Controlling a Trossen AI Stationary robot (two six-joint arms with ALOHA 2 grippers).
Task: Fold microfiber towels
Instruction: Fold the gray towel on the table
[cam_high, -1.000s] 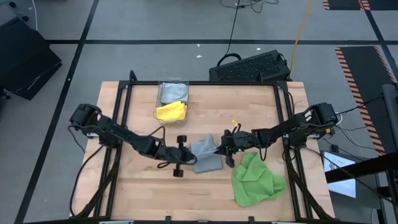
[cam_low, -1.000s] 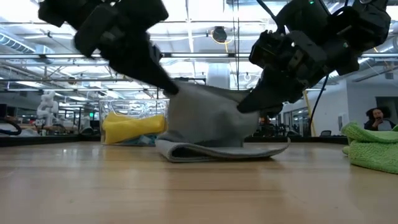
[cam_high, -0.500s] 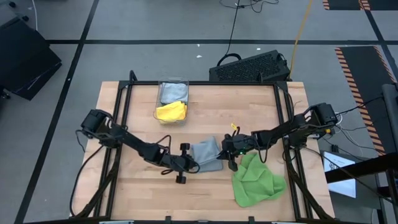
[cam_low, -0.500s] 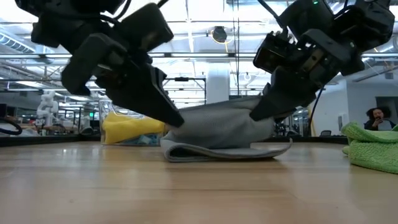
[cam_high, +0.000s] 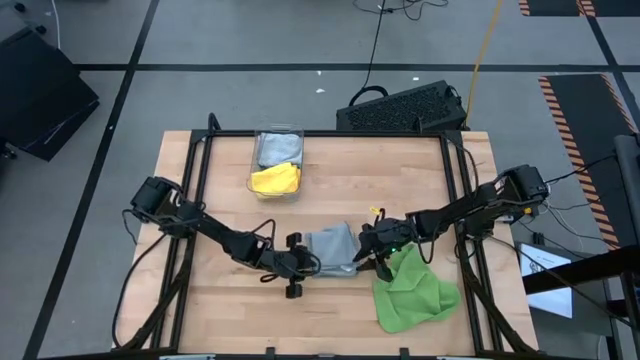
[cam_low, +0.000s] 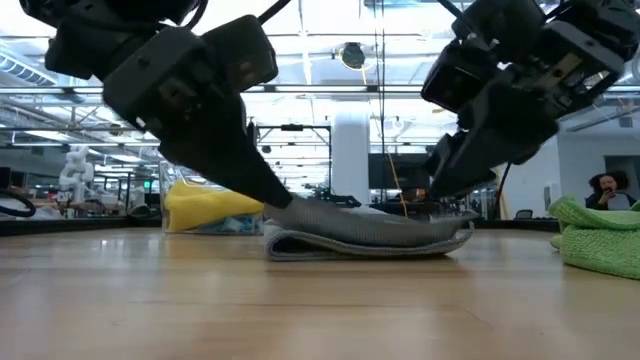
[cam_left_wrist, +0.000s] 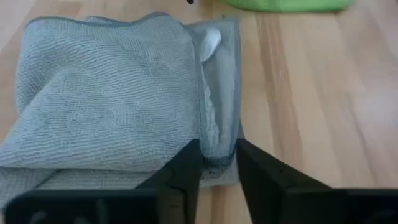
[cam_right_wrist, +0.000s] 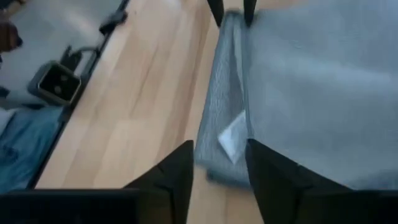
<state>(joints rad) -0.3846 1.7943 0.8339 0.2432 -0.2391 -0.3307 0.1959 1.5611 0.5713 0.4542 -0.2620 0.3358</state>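
My left fingers (cam_left_wrist: 217, 163) and right fingers (cam_right_wrist: 219, 167) stand slightly parted astride opposite ends of the grey towel (cam_high: 332, 250), neither clamped on it. That towel lies doubled over and flat on the desk (cam_high: 220, 300), white tag showing at its edge. The green towel (cam_high: 412, 290) just beside it is still crumpled; past it, the bin (cam_high: 277, 160) holds a yellow and another grey one.

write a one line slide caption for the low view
Both grippers, left and right, have let go of a folded grey towel on the table, fingers parted at its ends.
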